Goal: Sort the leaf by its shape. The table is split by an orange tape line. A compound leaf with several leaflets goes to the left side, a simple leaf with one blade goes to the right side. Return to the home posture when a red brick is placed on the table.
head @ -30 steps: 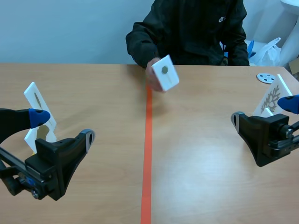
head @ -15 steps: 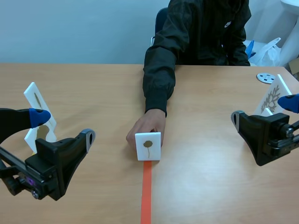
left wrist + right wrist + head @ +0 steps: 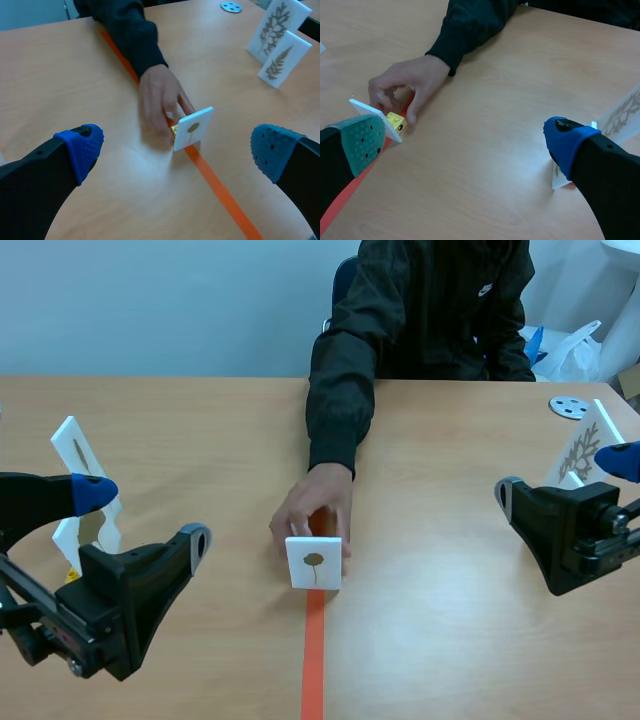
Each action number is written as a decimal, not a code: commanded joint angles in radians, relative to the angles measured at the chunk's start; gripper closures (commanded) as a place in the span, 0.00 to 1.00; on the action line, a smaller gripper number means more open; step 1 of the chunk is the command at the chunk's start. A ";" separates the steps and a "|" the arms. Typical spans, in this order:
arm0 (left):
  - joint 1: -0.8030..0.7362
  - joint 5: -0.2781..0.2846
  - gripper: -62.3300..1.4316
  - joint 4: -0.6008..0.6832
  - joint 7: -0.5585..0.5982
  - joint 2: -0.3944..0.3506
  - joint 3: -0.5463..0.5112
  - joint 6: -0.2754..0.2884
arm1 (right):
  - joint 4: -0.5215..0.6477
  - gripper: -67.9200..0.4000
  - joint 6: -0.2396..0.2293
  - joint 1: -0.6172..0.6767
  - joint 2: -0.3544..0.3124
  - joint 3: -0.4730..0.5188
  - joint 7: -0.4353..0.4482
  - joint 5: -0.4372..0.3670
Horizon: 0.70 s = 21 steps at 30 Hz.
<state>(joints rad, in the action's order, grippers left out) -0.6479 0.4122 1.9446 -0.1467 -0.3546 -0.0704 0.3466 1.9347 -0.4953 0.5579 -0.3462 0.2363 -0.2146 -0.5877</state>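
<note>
Left gripper: hanging at lower left, fingers apart, holding nothing.
Right gripper: sitting at right edge, fingers apart, holding nothing.
Hand: touching the card from behind.
Leaf card: standing at centre on the tape line; reaching in now is risking hitting the hand.

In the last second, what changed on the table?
The person's hand carried the white leaf card down from mid-air toward the robot and stood it on the orange tape line, still gripping it. The left gripper shifted slightly. Right gripper, left cards and right cards unchanged; fingers open on both.
</note>
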 commanded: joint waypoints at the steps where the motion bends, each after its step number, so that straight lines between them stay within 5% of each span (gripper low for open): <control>1: 0.006 -0.006 0.00 0.011 0.013 0.005 -0.001 0.014 | 0.000 0.00 -0.003 -0.012 -0.011 0.013 0.017 -0.010; 10: 0.014 -0.039 0.00 -0.005 0.015 0.005 0.007 0.077 | 0.000 0.00 -0.003 -0.012 -0.011 0.013 0.017 -0.010; 21: 0.139 -0.043 0.00 -0.232 0.068 0.005 0.100 0.099 | 0.000 0.00 -0.002 -0.012 -0.011 0.013 0.010 -0.010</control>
<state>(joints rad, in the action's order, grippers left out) -0.5220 0.3603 1.6978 -0.0998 -0.3546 0.0238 0.4423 1.9347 -0.4950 0.5579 -0.3462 0.2363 -0.2153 -0.5877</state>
